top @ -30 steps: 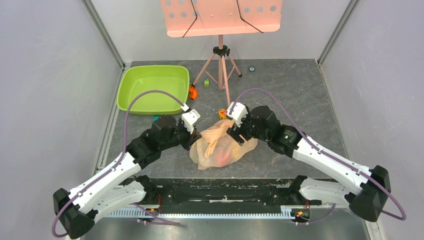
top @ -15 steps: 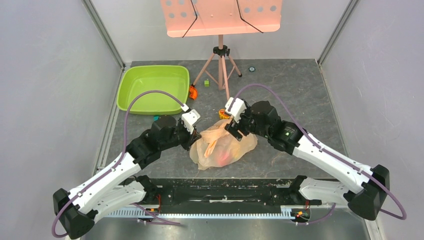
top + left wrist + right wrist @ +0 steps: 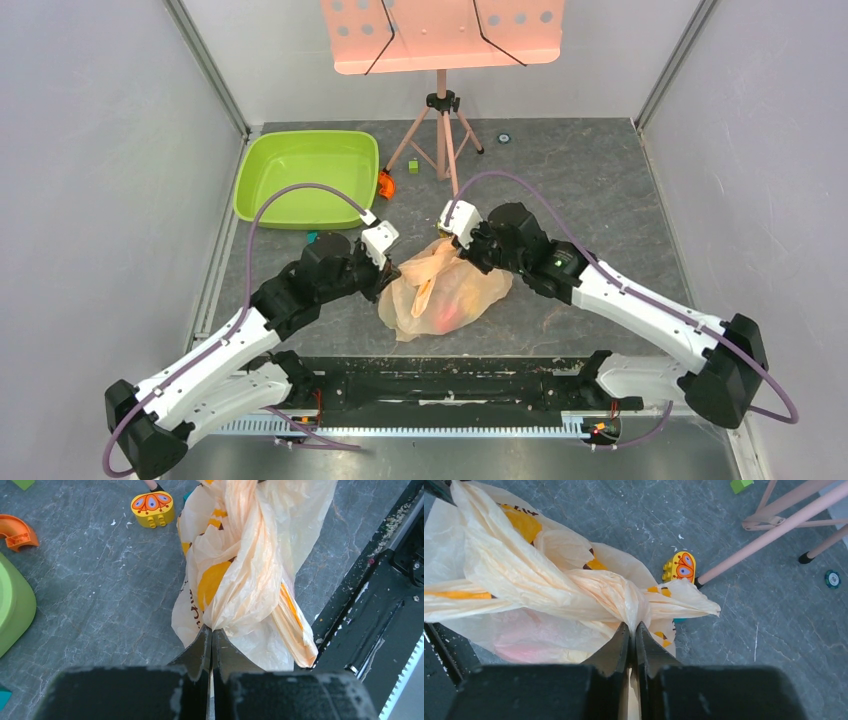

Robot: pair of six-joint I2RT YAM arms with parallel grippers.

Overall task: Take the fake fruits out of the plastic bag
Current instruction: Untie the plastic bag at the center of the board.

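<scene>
The plastic bag [image 3: 447, 292] is lying on the grey counter [image 3: 600, 190] close to the middle of its near edge, just behind the black rail [image 3: 380, 595] that is running along that edge. It is looking thin, crinkled and translucent, pale peach with orange-yellow patches of print. Its upper part is bunching into twisted ropes of film. The fake fruits [image 3: 448, 315] are sitting inside it, showing only as a pink-red blur through the film; their number cannot be told.

The left gripper [image 3: 211, 630] is pressing its fingers together on a twisted strand at the bag's left side. The right gripper [image 3: 634, 627] is clamping a bunched fold at the bag's far side, with film running down between its closed fingers.

The top view is showing both arms reaching the bag from either side, the lime green tub [image 3: 305, 178] sitting toward the far left corner, and the pink stand [image 3: 440, 80] rising by the far edge. The left wrist view is adding dark lettering on the print, a yellow block [image 3: 152, 508] with a butterfly pattern lying just beyond the bag, and an orange curved piece [image 3: 17, 532] beside the tub's rim. The right wrist view is showing the pink blur low in the bag, a small green cube [image 3: 741, 484] by the stand's legs, and a small teal disc [image 3: 832, 578] near the far edge.
</scene>
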